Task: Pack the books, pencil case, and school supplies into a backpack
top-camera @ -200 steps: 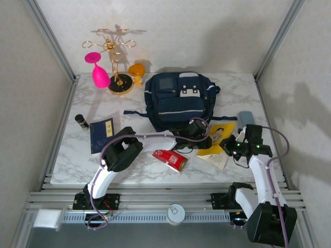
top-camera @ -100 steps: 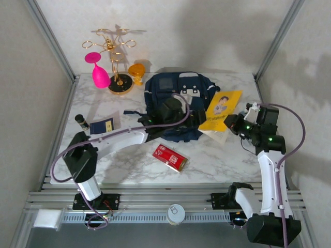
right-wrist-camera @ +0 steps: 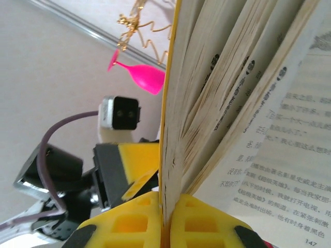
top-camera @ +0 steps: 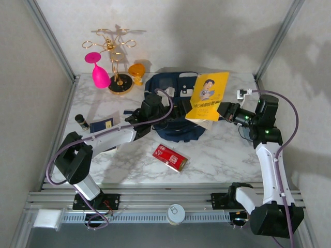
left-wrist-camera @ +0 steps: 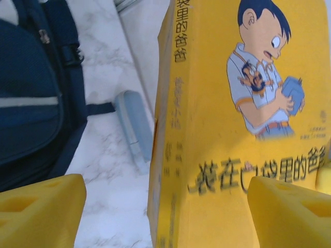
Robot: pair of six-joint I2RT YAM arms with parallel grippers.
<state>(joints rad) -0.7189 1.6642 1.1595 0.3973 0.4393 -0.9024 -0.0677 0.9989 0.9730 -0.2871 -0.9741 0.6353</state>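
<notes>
R tool (top-camera: 222, 110) pinching yellow book (top-camera: 208, 95) by its lower edge, pages fanning, book raised off desk (top-camera: 227, 155) by backpack (top-camera: 168, 85) | L tool (top-camera: 182, 109) spread, facing book cover | pencil case (left-wrist-camera: 133, 124) on desk beside backpack | red box (top-camera: 169, 157) front centre | navy booklet (top-camera: 102, 125) far left

The top external camera sits above and behind the arm bases, looking down across the whole counter (top-camera: 129, 160) to the back wall. The left wrist camera peers between its own fingers (left-wrist-camera: 46, 206) at the yellow book (left-wrist-camera: 243, 103) (near enough to blur the title). The right wrist camera presses against that book's page edges, facing along them toward the pink glass (right-wrist-camera: 142, 77). All three views share the book.
</notes>
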